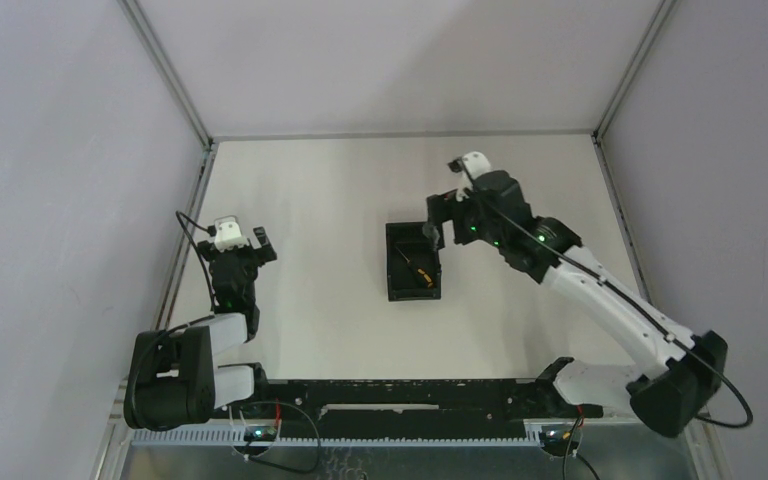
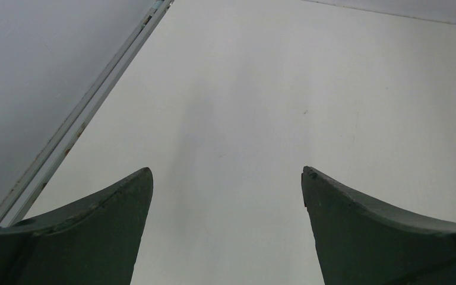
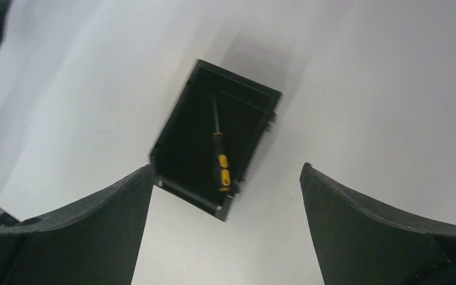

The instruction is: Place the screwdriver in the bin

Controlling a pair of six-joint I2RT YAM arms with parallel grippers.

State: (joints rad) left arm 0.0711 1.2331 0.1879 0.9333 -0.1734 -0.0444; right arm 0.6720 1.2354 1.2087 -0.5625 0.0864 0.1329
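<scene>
Inside the bin (image 3: 181,139) at mid-table lies the screwdriver (image 3: 219,155), so the task looks done. Right gripper (image 3: 227,168) hangs open above it; left gripper (image 2: 227,168), far left, is open and empty.

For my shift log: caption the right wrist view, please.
Right wrist view: right gripper open and empty, facing the black bin with the screwdriver lying inside.
</scene>
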